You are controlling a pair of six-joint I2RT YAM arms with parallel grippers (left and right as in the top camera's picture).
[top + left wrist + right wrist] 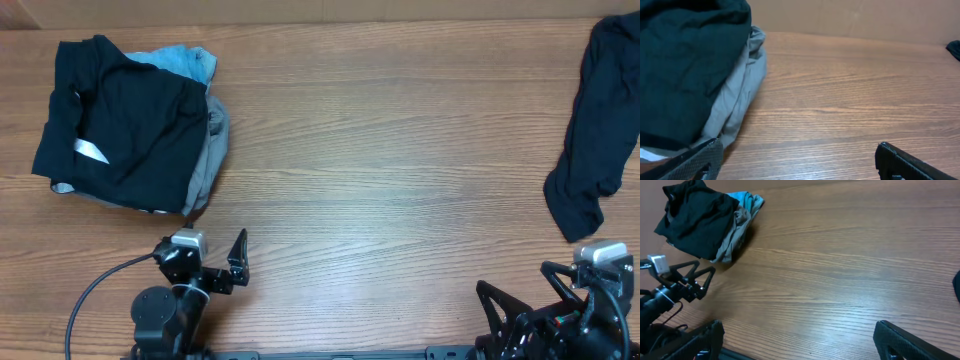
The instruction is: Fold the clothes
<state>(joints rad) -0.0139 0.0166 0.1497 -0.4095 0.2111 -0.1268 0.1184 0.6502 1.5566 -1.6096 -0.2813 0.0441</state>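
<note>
Far-left pile: folded black cloth garment [120, 110] hides most of grey cloth garment [212, 140] and light-blue cloth garment [185, 60]. Crumpled black cloth garment [600, 120] far-right, cropped by frame. Left gripper [800, 145], right gripper [799, 325]: fingers wide apart, holding nothing.

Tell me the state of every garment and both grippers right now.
Top black garment: crumpled, lying over the pile.
Grey garment: bunched, partly covered.
Blue garment: bunched, mostly covered.
Right black garment: unfolded, lying alone at far right.
Left gripper: open, empty.
Right gripper: open, empty.
</note>
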